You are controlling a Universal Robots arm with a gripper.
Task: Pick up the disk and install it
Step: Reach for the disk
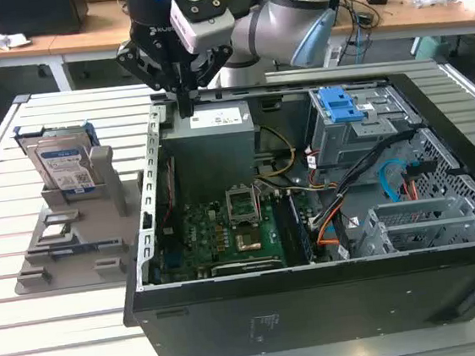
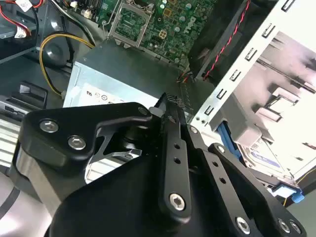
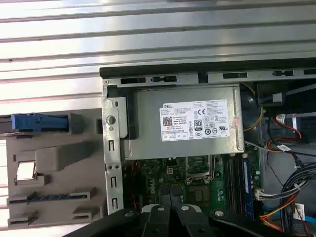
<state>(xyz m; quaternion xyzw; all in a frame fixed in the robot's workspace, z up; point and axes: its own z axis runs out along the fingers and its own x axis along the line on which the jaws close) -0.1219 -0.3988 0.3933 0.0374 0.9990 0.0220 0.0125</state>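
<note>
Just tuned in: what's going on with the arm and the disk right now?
The arm's gripper hangs shut and empty over the grey power supply, at the edge of the open computer case. The disk has not been picked up yet. It stands upright in the grey holder on the slatted table, to the exterior view's left of the case.

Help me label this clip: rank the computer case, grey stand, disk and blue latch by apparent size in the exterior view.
1. computer case
2. grey stand
3. disk
4. blue latch, only somewhat smaller than the disk
</note>
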